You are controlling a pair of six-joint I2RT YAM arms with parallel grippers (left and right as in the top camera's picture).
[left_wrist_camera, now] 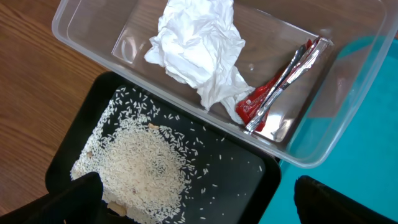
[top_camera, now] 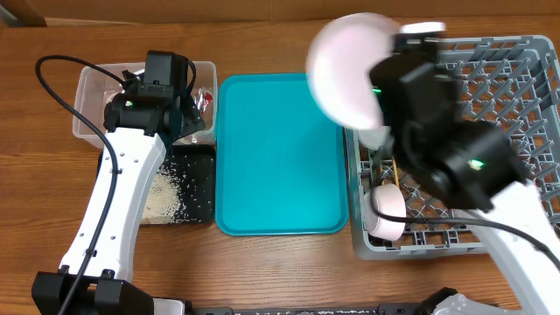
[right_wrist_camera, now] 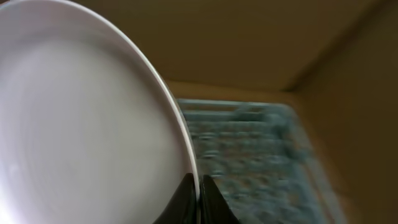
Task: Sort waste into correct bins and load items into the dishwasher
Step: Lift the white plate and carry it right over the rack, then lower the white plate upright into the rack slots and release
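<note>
The right gripper [right_wrist_camera: 199, 186] is pinched tight on the rim of the one plate [right_wrist_camera: 81, 124], holding it tilted in the air over the left edge of the rack [top_camera: 516, 61], beside the teal tray [top_camera: 276, 157]. Some dishes sit in the rack. The left gripper [left_wrist_camera: 205, 208] hangs wide open and empty over the black tray [left_wrist_camera: 84, 130] of rice [left_wrist_camera: 143, 168]. The tub [left_wrist_camera: 81, 28] touching it holds one tissue [left_wrist_camera: 199, 50] and one wrapper [left_wrist_camera: 273, 93].

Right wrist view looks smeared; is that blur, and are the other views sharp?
Right wrist: yes, the dish rack behind is smeared, the plate rim fairly crisp. Overhead: plate and right arm soft-edged, the rest sharp. Left wrist: sharp, tissue and rice clear.
</note>
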